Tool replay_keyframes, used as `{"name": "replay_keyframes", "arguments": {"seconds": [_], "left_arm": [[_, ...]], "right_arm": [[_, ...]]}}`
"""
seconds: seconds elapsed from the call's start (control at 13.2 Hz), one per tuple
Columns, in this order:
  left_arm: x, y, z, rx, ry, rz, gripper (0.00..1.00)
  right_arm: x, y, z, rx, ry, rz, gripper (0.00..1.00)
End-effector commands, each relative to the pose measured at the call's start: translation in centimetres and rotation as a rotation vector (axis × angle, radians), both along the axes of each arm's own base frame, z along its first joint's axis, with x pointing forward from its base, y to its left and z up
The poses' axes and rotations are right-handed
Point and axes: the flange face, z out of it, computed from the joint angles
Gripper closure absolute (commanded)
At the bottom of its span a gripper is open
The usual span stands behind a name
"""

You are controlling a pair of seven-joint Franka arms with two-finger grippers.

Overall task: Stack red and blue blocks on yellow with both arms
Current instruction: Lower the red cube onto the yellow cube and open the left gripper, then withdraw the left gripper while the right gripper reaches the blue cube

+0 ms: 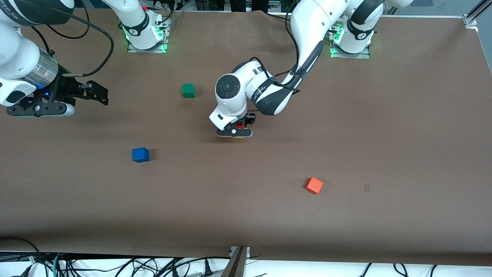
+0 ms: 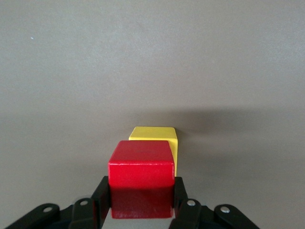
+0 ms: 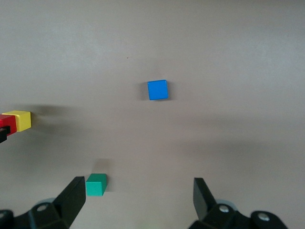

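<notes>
My left gripper (image 1: 241, 127) is shut on the red block (image 1: 240, 125) near the table's middle. In the left wrist view the red block (image 2: 141, 164) sits between the fingers (image 2: 101, 195), low over the yellow block (image 2: 155, 135) and partly covering it. I cannot tell whether they touch. Only a sliver of the yellow block (image 1: 239, 137) shows in the front view. The blue block (image 1: 140, 154) lies alone on the table, nearer the front camera and toward the right arm's end. My right gripper (image 1: 100, 94) is open and empty, up in the air at the right arm's end; its view shows the blue block (image 3: 157, 89).
A green cube (image 1: 188, 90) lies nearer the robots' bases than the blue block. An orange-red cube (image 1: 314, 185) lies nearer the front camera, toward the left arm's end. The table is covered in brown (image 1: 384, 134).
</notes>
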Motion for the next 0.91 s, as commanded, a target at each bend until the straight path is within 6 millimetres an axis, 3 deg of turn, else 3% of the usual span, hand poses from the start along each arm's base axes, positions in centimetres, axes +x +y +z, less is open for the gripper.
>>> {"name": "replay_keyframes", "arguments": {"seconds": [0.0, 0.6, 0.68, 0.75, 0.83], "left_arm": [[0.4, -0.76, 0.17, 0.0, -0.024, 0.01, 0.9], [0.18, -0.95, -0.74, -0.001, -0.02, 0.002, 0.87], [0.13, -1.0, -0.73, -0.002, -0.019, 0.002, 0.79], [0.35, -0.79, -0.58, -0.001, -0.022, -0.003, 0.19], [0.67, -0.56, -0.16, -0.006, -0.023, 0.006, 0.0]], "right_arm": [[-0.21, -0.07, 0.59, 0.016, -0.005, -0.009, 0.0], [-0.29, -0.08, 0.58, 0.015, -0.002, -0.009, 0.0], [-0.25, -0.07, 0.5, 0.015, 0.0, -0.009, 0.0], [-0.25, -0.07, 0.5, 0.015, 0.0, -0.009, 0.0], [-0.23, -0.07, 0.51, 0.015, -0.002, -0.007, 0.0]]}}
